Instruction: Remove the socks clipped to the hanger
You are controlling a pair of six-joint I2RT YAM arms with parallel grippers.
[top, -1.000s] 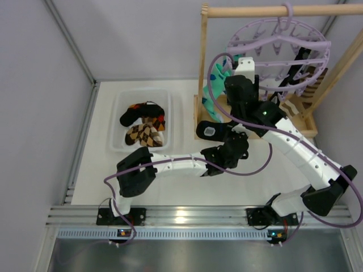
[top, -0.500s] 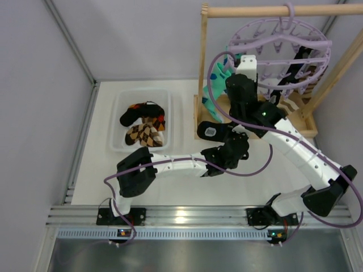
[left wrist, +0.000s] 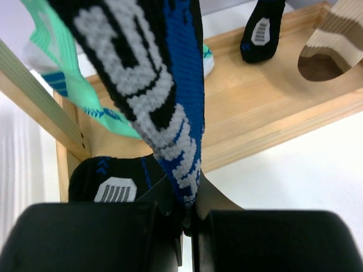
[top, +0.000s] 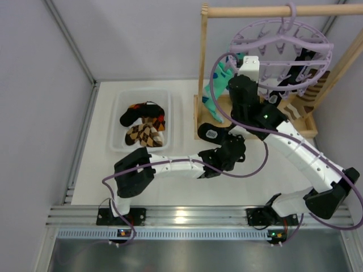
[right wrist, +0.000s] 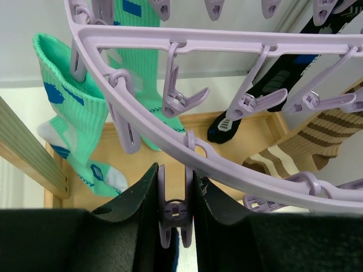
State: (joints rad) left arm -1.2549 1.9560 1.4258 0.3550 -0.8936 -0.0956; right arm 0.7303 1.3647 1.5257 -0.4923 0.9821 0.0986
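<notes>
The lavender hanger (top: 283,34) hangs from the wooden rail. My right gripper (right wrist: 173,207) is shut on one of its clips (right wrist: 164,226), one jaw pressed against each clip handle. In the top view this gripper (top: 245,79) sits under the ring's left rim. A black sock with blue-white marks (left wrist: 159,73) drops from above into my left gripper (left wrist: 187,212), which is shut on its lower end, low in front of the frame (top: 214,136). Teal socks (right wrist: 79,113), another black sock (right wrist: 266,96) and a brown striped sock (right wrist: 306,141) hang from other clips.
The wooden rail frame (top: 255,10) has a wooden base tray (left wrist: 272,107) under the socks and an upright post (top: 203,51) left of the hanger. A clear bin (top: 119,102) holding brown-orange argyle socks (top: 144,133) stands left on the white table.
My right jaws have closed in from both sides onto the clip handles. The right wrist has edged slightly up and right. The left arm has barely moved and still holds the sock.
</notes>
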